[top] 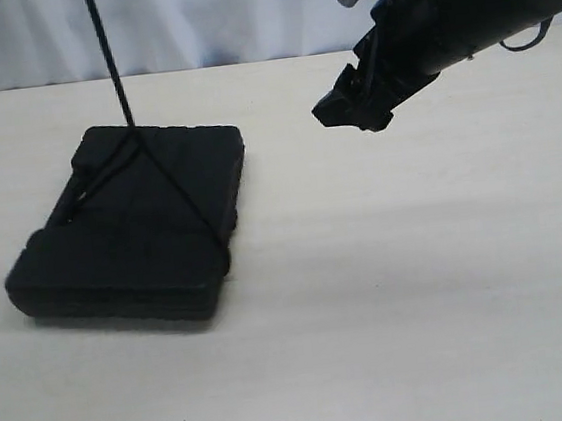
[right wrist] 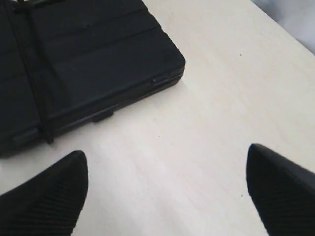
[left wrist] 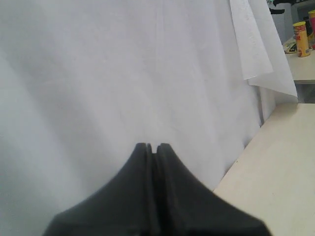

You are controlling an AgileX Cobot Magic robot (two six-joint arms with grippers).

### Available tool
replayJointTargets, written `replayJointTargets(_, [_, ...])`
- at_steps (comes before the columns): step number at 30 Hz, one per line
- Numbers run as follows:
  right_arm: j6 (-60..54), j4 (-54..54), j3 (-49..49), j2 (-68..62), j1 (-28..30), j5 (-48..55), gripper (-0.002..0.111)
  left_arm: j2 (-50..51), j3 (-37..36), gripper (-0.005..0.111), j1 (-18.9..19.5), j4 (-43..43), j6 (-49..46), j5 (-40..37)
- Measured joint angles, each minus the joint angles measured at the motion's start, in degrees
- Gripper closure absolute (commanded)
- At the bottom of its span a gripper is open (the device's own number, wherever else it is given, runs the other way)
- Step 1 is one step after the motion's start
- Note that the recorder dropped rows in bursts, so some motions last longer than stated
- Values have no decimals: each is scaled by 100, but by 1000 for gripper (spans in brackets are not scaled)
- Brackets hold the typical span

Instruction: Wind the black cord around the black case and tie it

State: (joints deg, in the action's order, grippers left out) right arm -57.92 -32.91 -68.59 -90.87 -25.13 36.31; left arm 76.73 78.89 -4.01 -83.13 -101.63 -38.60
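Note:
The black case (top: 132, 226) lies flat on the left of the table. The black cord (top: 109, 58) is wound over its lid in crossing strands and rises taut from the case's far edge out of the top of the exterior view. My left gripper (left wrist: 153, 145) shows only in the left wrist view, its jaws pressed together in front of the white curtain; the cord between them is not discernible. My right gripper (top: 351, 113) hovers open above the table, right of the case and apart from it. In the right wrist view that gripper (right wrist: 165, 152) stands wide, with the case (right wrist: 98, 54) and a cord strand (right wrist: 34, 83) beyond it.
The pale table (top: 422, 306) stretches to the right and front of the case. A white curtain (top: 240, 14) hangs along the back edge. A yellow can (left wrist: 300, 38) stands on another table far off.

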Motion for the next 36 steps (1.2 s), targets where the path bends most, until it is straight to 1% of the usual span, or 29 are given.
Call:
replayJointTargets(6, [33, 0, 0, 0, 0, 38, 27, 78, 9, 107, 0, -88, 117, -221])
replayJointTargets(9, [45, 9, 0, 0, 0, 51, 27, 89, 9, 107, -186, -109, 133, -104])
replayJointTargets(16, [91, -60, 0, 0, 0, 108, 27, 136, 9, 107, -806, -111, 133, 353])
replayJointTargets(23, [-36, -741, 0, 0, 0, 139, 27, 136, 9, 107, -1087, -203, 122, 425])
replayJointTargets(26, [-74, -790, 0, 0, 0, 139, 27, 136, 9, 107, -1211, -225, 122, 425])
replayJointTargets(32, [-119, -827, 0, 0, 0, 139, 27, 169, 9, 107, -1597, -237, 122, 425])
replayJointTargets(36, [-119, -827, 0, 0, 0, 139, 27, 182, 9, 107, -1749, -248, 122, 465])
